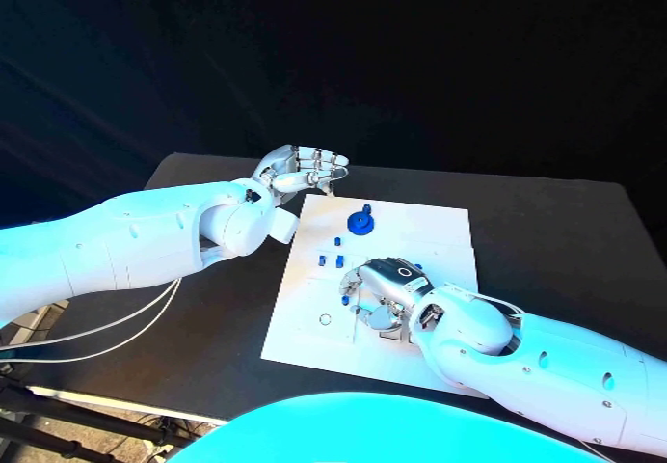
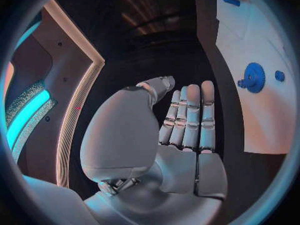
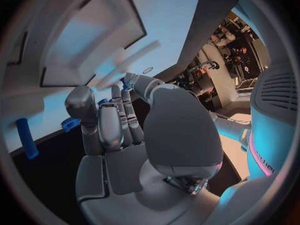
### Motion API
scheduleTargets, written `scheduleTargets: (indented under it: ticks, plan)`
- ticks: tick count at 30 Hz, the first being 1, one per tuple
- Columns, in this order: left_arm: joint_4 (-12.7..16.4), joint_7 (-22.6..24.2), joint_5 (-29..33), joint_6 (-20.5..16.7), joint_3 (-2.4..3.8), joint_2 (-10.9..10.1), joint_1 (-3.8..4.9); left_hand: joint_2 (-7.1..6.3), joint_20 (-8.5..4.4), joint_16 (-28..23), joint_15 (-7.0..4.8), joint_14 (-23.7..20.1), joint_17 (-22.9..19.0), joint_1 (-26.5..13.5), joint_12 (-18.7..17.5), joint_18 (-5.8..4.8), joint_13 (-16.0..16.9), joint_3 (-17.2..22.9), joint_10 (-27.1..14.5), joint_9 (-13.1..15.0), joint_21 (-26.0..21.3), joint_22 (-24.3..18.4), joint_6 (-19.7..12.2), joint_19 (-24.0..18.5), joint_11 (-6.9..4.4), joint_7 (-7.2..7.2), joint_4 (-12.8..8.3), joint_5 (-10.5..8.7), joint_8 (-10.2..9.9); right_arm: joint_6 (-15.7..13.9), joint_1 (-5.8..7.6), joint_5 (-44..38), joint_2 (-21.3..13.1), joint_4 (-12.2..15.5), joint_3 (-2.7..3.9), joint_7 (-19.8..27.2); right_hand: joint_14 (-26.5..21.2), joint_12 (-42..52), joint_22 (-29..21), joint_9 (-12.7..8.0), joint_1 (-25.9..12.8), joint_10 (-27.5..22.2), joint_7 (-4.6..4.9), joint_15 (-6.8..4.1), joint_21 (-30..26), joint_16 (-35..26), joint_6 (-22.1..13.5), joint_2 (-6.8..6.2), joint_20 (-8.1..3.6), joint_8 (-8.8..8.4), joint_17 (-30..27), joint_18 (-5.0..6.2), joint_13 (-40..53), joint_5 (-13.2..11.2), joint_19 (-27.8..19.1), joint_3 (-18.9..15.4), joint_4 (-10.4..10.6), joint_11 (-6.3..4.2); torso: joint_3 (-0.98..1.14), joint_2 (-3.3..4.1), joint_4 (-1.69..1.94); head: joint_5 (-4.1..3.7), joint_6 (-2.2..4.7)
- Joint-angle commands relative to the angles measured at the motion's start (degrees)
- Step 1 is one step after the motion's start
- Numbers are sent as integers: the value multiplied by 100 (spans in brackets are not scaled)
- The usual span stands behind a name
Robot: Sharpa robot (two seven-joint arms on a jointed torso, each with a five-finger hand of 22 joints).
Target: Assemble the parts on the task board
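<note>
My right hand (image 1: pixel 378 289) hung over the board's (image 1: pixel 431 227) middle, fingers curled down; whether it held anything I could not tell. My left hand (image 1: pixel 299 171) hovered empty, fingers apart, off the far left corner. Small pegs (image 1: pixel 335 251) and the gear (image 1: pixel 361 224) lay just beyond; I judged them light, stiff, slippery, best pinched by their sides.
</note>
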Motion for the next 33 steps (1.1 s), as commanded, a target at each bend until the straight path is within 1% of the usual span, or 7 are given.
scheduleTargets:
  ticks: [1,7,13,20,23,28,33]
  plan:
    - [2,10,26,52,4,0,7,32,29,-39,2,-44,-7,3,37,71,5,-49,-29,6,-40,-7,-35,-8,-2,11,0,6,9,-304,0,-31,-93,125,9,-69,-39,47,265,-5,3,-57,9,15,-48,-21,-43,-34,-10,-29,-39,39,2,25,-44,-51,9,3,-3,-4,-5,-14,0]
    - [-11,5,27,49,4,-20,7,32,30,-41,4,-47,-9,3,38,71,4,-50,-35,6,-43,-8,-37,-9,-1,12,0,6,10,-364,100,62,-473,517,84,-116,-32,129,285,1,4,-72,15,12,13,-1,-17,-26,-5,-26,-22,29,11,33,-10,-114,26,-3,-2,-5,-9,-61,0]
    - [-14,3,27,52,3,-33,6,32,30,-41,4,-47,-9,3,38,71,4,-50,-35,6,-43,-8,-37,-9,-1,12,0,6,10,-189,368,203,-879,707,159,-227,55,292,360,9,37,-16,6,-7,240,113,36,2,-15,-22,121,-9,32,71,121,-140,43,-22,-5,-5,-13,-144,14]
    - [-7,2,27,60,3,-49,6,32,32,-43,6,-53,-12,3,42,71,4,-54,-45,7,-49,-10,-38,-12,1,12,0,6,13,224,728,415,-1264,517,214,-271,101,359,397,5,22,-25,-3,-13,343,174,31,-42,-21,-42,194,-29,29,66,185,-177,59,-29,-2,1,-9,-287,102]
    - [-7,1,27,61,2,-53,6,32,32,-43,6,-53,-12,3,42,71,4,-54,-45,7,-49,-10,-38,-12,1,12,0,6,13,432,790,458,-1314,407,221,-269,88,388,379,-8,-2,-114,-21,-9,276,159,-19,-82,-21,-85,151,-21,11,51,166,-268,90,-28,7,6,-2,-314,115]
    - [-5,-1,27,66,2,-55,6,32,32,-43,6,-53,-12,3,42,71,4,-54,-45,7,-49,-10,-38,-12,1,12,0,6,13,771,830,511,-1318,269,225,-256,21,530,327,-39,98,-363,-69,17,79,128,-94,-36,4,-210,37,1,-48,88,99,-745,211,0,15,11,4,-323,113]
    - [-10,-1,27,60,2,-53,6,32,33,-45,7,-57,-15,5,47,72,4,-58,-52,9,-55,-13,-38,-14,2,12,-1,6,17,1063,840,580,-1275,157,215,-268,-11,710,308,-59,259,-506,-79,30,-27,135,-76,61,18,-294,-26,12,-93,104,87,-1220,383,11,4,4,0,-318,103]
